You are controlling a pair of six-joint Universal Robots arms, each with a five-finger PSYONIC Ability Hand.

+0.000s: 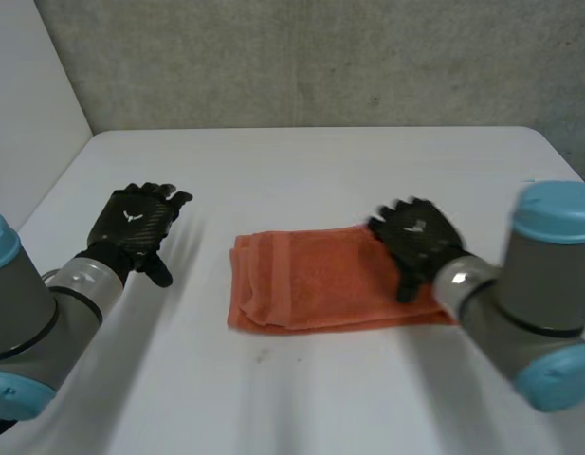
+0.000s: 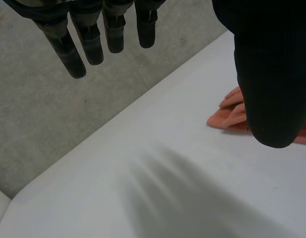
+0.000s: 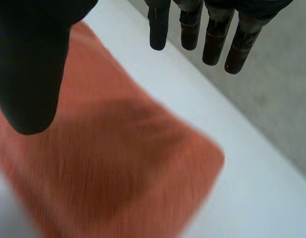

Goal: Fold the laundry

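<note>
When reading the table (image 1: 301, 171) from 9 o'clock across to 3 o'clock, begin with the left hand (image 1: 136, 227). Locate it at 9 o'clock of the towel (image 1: 311, 284), well apart from the cloth, above bare surface. Read the fingers (image 2: 68, 54) as straight and slightly spread, thumb set off to one side, gripping nothing. Treat this as a standby position: clear of the cloth, leaving room for the other arm. Note palm down, fingertips aimed toward 1 o'clock, forearm entering from 8 o'clock.

Find the orange towel near table centre, lying flat, already folded into a layered rectangle, stacked edges visible at its 9 o'clock end. Judge a further fold as possible but not begun.

Proceed to the right hand (image 1: 417, 237), positioned over the 3 o'clock end of the towel. Read its fingers (image 3: 212, 44) as straight and apart, thumb wide, pinching nothing, fingertips reaching past the towel's 12 o'clock edge. Cannot confirm contact with the cloth. Interpret the placement as preparation for pressing flat or taking that end. Note palm down, forearm entering from 4 o'clock.
</note>
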